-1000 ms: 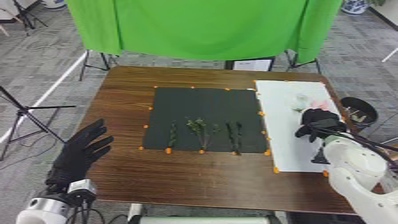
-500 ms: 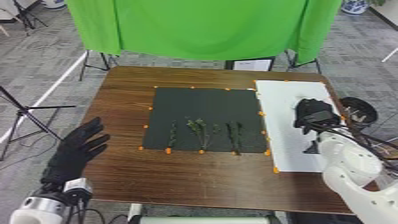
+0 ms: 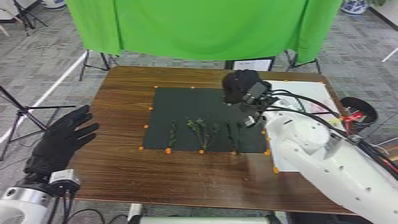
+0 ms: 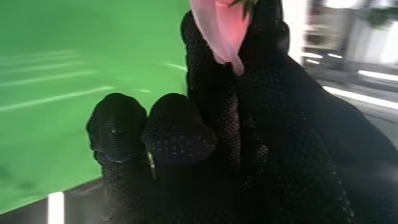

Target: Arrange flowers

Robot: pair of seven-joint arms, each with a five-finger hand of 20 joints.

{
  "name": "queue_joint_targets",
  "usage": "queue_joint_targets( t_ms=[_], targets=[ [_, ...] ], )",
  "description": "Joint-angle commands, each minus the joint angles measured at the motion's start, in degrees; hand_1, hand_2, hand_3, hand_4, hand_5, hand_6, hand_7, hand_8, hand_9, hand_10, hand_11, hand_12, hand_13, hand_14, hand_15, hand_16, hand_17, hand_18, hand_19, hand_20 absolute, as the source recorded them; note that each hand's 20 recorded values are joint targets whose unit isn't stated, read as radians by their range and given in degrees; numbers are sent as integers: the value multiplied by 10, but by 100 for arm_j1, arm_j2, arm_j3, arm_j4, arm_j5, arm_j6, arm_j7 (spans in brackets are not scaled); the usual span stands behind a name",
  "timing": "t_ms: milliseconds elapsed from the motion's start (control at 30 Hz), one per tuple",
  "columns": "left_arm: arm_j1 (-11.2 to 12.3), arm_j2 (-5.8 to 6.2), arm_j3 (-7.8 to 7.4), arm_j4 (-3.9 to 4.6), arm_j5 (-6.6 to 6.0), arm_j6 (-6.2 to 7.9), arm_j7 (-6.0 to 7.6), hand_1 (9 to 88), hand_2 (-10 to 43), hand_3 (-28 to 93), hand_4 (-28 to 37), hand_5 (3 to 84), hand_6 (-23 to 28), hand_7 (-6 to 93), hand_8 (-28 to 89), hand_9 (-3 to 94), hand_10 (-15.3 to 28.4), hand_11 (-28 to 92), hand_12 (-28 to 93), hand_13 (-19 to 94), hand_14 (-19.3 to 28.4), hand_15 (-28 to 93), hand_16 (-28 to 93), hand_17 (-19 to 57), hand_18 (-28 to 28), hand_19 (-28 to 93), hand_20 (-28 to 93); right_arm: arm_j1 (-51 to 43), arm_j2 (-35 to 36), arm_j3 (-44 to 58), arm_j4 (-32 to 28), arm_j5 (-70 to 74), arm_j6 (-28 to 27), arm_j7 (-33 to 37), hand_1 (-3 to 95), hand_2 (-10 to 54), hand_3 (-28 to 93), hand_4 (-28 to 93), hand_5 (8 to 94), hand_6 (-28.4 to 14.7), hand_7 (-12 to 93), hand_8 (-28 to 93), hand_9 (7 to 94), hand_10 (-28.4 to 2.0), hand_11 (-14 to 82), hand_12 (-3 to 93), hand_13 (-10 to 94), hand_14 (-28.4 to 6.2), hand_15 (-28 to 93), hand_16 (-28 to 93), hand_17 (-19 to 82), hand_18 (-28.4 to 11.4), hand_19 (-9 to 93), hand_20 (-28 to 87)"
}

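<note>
My left hand [image 3: 62, 137] is spread wide at the table's left. Green stems [image 3: 202, 131], slender and leafy, lie on the black mat [image 3: 182, 102]. Farther out, above the mat's far right corner, my right hand [image 3: 242, 87] pinches a flower [image 4: 219, 25], its translucent pink petals pale-edged and tapering, touched with green.

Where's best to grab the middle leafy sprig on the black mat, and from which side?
Probably by the gathered stems at the near end, from above: the sprig lies flat and fans out leafy at the far end.
</note>
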Motion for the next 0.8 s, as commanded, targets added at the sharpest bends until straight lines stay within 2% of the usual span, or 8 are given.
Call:
queue_joint_targets(
  t_ms=[33,100,267,300,333,400,533,800],
  targets=[
    [-134,5,186,61,-77,101,7,271,-28,705,-237,296,36,195,-97,220,111,192,185,189,162,307,9,-92,238,410,87,565,-1338,-736,245,-436,-491,-725,488,-95,856,-283,720,11,445,76,908,-29,127,484,771,-46,797,339,439,-195,932,616],
    [-154,-12,262,94,-158,92,8,271,-28,706,-239,296,35,195,-97,220,112,193,186,189,162,307,10,-92,240,411,87,559,-1551,-904,397,-490,-560,-823,487,-95,856,-283,719,12,447,75,907,-29,126,483,770,-45,797,340,438,-195,932,618],
    [-234,-18,384,188,-131,140,9,274,-22,701,-243,296,37,197,-98,223,116,194,186,192,166,315,11,-92,243,415,87,462,-1974,-1226,653,-823,-794,-836,487,-95,855,-283,715,15,448,72,906,-27,123,479,770,-45,798,340,439,-194,932,617],
    [-246,13,451,198,-100,347,65,275,-19,698,-243,297,38,198,-98,225,118,195,186,194,168,317,12,-92,244,416,87,468,-2042,-1339,707,-887,-745,-752,486,-95,855,-283,714,16,449,72,906,-26,122,478,770,-46,798,339,440,-194,932,618],
    [-252,14,464,202,-54,410,65,277,-18,695,-242,298,39,198,-98,228,119,197,187,195,170,322,13,-93,246,418,87,475,-2107,-1401,758,-991,-777,-769,486,-95,855,-282,712,16,450,73,906,-24,122,478,770,-45,802,340,440,-194,932,619],
    [-250,41,458,215,-104,386,82,277,-17,692,-236,301,41,198,-99,231,120,200,186,196,170,325,10,-93,246,421,87,510,-2237,-1554,889,-1065,-738,-734,484,-95,856,-279,709,18,453,77,905,-23,123,477,770,-46,810,343,441,-195,932,626],
    [-355,101,516,255,-26,352,35,275,-19,695,-231,302,41,198,-99,231,120,198,184,194,167,321,6,-92,245,423,85,621,-2433,-1811,1199,-1273,-479,-672,484,-95,856,-279,709,16,453,78,904,-24,126,482,769,-45,814,346,442,-193,932,632],
    [-423,184,565,233,-37,350,56,255,-55,753,-266,297,28,209,-104,219,108,199,181,183,151,304,7,-89,232,410,87,884,-2679,-2058,1736,-1533,-75,-539,479,-95,864,-280,715,14,462,82,907,-25,128,487,769,-43,820,352,446,-193,932,644]
  ],
)
